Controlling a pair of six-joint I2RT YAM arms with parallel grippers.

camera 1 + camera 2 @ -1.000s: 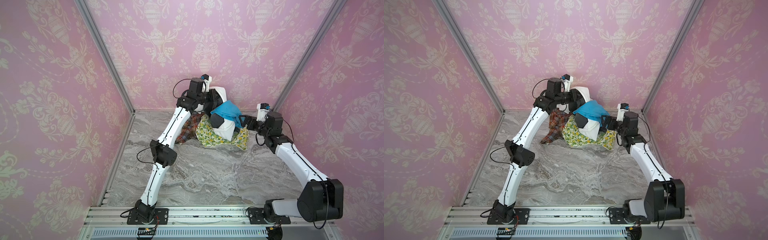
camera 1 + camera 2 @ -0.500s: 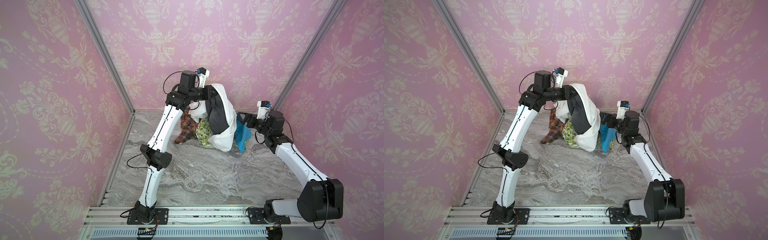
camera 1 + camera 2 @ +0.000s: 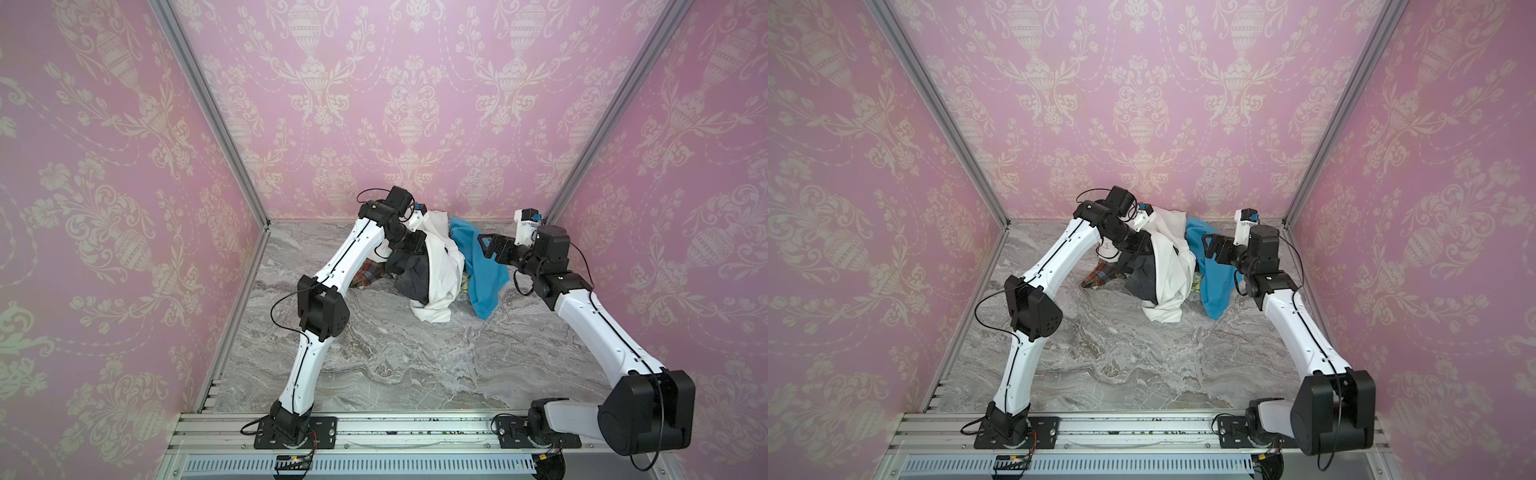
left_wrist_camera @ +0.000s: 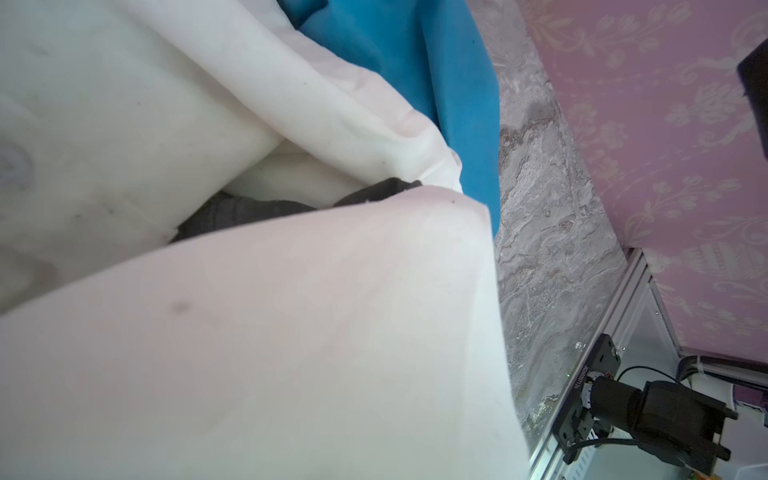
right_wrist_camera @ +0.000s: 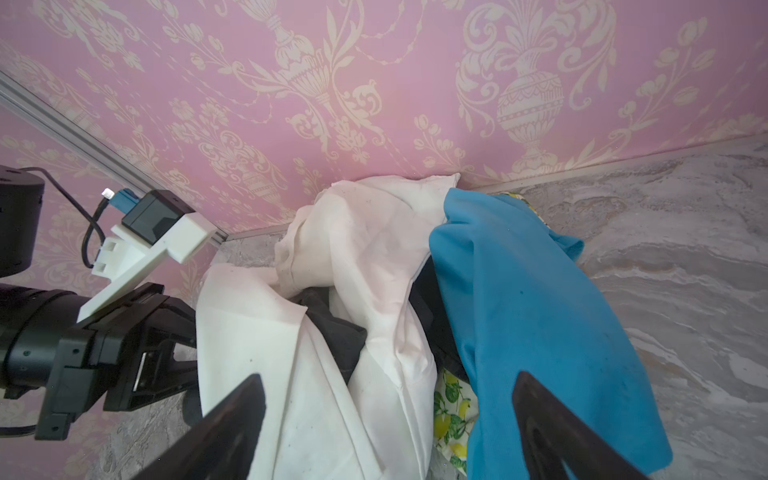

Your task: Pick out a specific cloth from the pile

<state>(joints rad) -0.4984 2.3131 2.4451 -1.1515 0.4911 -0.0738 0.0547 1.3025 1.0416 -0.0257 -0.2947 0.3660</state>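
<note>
Partly raised at the back of the counter (image 3: 374, 357), dangling dark under the white sheet (image 3: 441, 266) of the pile (image 3: 484, 276): the cloth (image 3: 411, 277), apparently clamped in closed fingers of the left gripper (image 3: 415, 246). Soft, weighty (denim-like, seamed); best taken by a seam. Fingers of the right gripper (image 3: 490, 249) apart, empty.

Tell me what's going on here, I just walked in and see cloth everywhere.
The left gripper, jaws shut and buried in fabric, holds a bundle raised at the back of the table: the dark cloth with the white sheet draped over it. The right gripper hovers open by the blue cloth, holding nothing. The dark cloth is not yet free of the pile.
</note>
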